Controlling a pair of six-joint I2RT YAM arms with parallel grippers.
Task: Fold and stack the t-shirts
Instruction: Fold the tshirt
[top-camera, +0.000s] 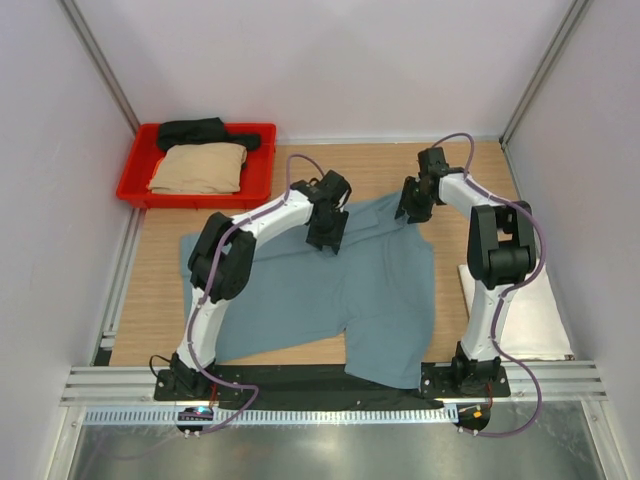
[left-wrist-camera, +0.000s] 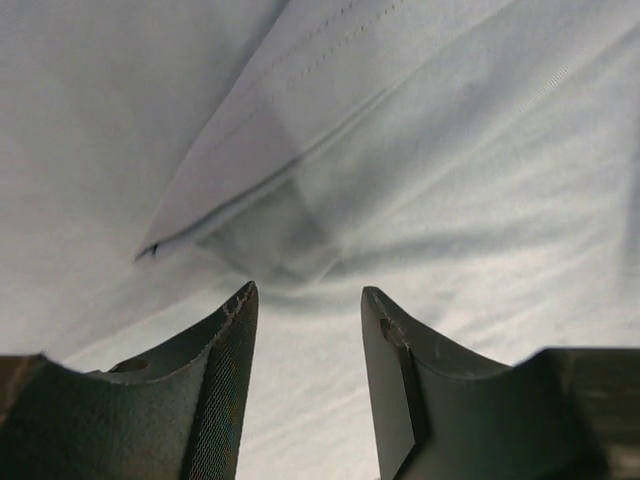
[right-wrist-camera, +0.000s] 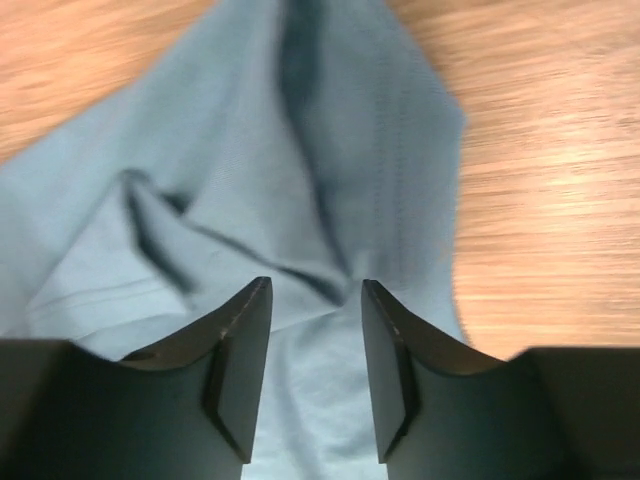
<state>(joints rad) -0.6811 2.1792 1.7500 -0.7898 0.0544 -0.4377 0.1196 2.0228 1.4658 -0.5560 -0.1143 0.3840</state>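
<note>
Teal-blue soft cloth t-shirt (top-camera: 330, 300) lies spread and rumpled on the wooden counter (top-camera: 150, 290); it looks light, limp and apt to bunch. Left gripper (left-wrist-camera: 305, 300) and right gripper (right-wrist-camera: 315, 290) hover over it part-open, holding nothing. A pinch at the stitched hem or a sleeve edge should hold best.

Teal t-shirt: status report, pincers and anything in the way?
Left pincer open above teal t-shirt. Right pincer open at its edge. Shirt spread on table, not folded. Nothing lying on it.
</note>
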